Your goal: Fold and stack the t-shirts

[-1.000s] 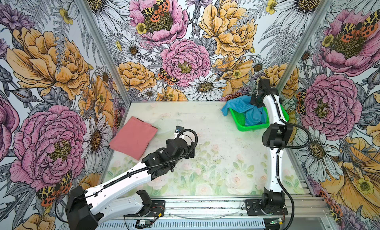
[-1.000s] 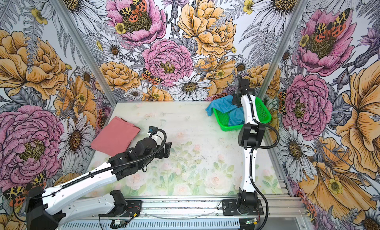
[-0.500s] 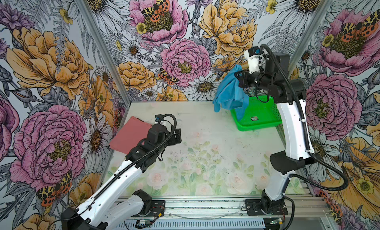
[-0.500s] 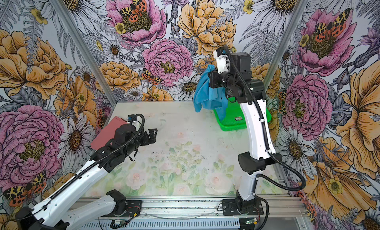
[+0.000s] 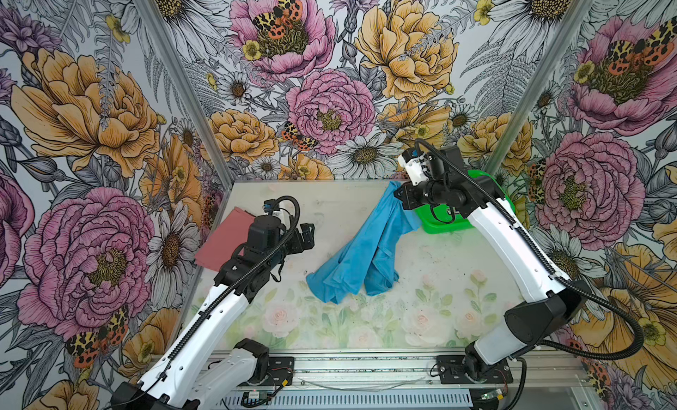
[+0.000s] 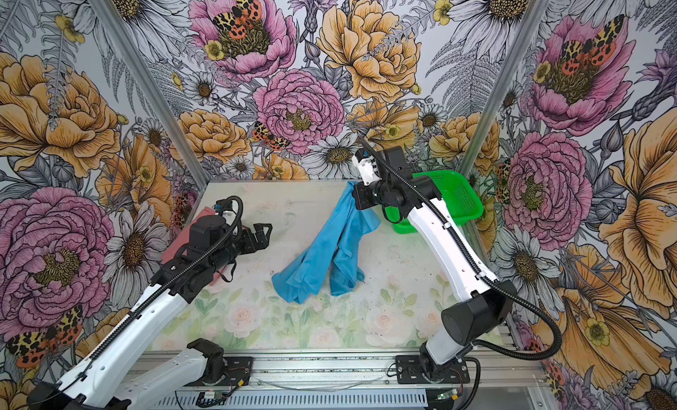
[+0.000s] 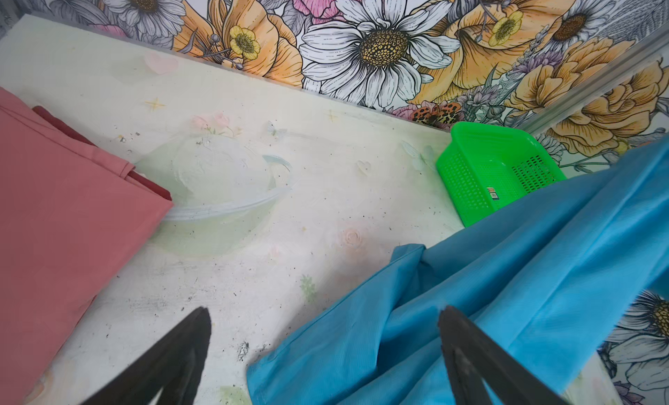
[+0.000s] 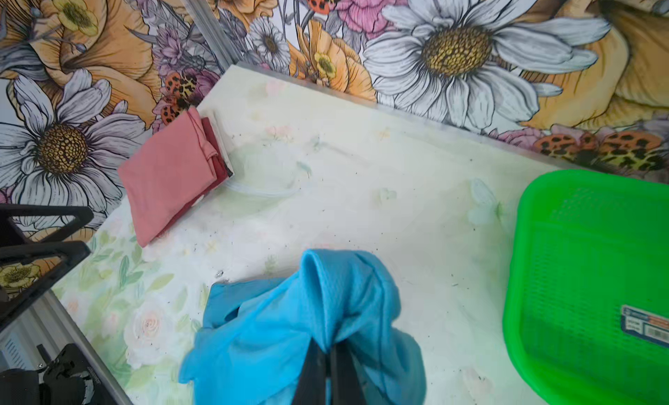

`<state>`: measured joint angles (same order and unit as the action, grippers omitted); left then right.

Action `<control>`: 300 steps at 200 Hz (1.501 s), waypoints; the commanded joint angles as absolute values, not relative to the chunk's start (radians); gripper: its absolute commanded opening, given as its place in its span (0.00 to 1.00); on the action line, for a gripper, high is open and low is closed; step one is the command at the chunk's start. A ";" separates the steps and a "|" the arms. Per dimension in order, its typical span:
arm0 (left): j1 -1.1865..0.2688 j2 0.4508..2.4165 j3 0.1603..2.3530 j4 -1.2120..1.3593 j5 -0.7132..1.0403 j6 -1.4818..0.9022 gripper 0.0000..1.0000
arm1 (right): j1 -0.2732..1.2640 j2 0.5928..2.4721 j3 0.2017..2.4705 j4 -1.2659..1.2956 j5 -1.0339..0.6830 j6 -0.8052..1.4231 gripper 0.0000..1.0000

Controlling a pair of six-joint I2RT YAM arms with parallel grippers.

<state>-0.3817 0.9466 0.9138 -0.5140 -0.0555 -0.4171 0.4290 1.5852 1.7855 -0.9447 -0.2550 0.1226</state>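
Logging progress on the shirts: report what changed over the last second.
The right gripper, shut on the blue t-shirt, lifted it out of the green basket and carried it toward the table's middle, where its lower end now drapes on the surface. The left gripper, open, shifted slightly forward and left. The folded pink t-shirt and the basket stayed put.
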 commanded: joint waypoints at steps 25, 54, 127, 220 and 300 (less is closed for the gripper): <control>-0.364 0.894 0.878 -0.522 -0.007 -0.419 0.99 | 0.596 1.462 1.716 -0.823 -0.134 0.135 0.00; -0.336 0.870 0.869 -0.521 0.020 -0.437 0.99 | 0.644 1.498 1.732 -0.822 -0.177 0.190 0.02; -0.291 0.839 0.794 -0.521 0.062 -0.502 0.99 | 0.667 1.749 1.753 -0.819 -0.052 0.270 0.70; -0.300 0.916 0.680 -0.410 0.109 -0.592 0.99 | 0.653 1.715 1.311 -0.624 -0.149 0.307 0.66; -0.285 0.890 0.644 -0.402 0.095 -0.586 0.99 | 0.773 1.867 1.440 -0.611 -0.031 0.263 0.66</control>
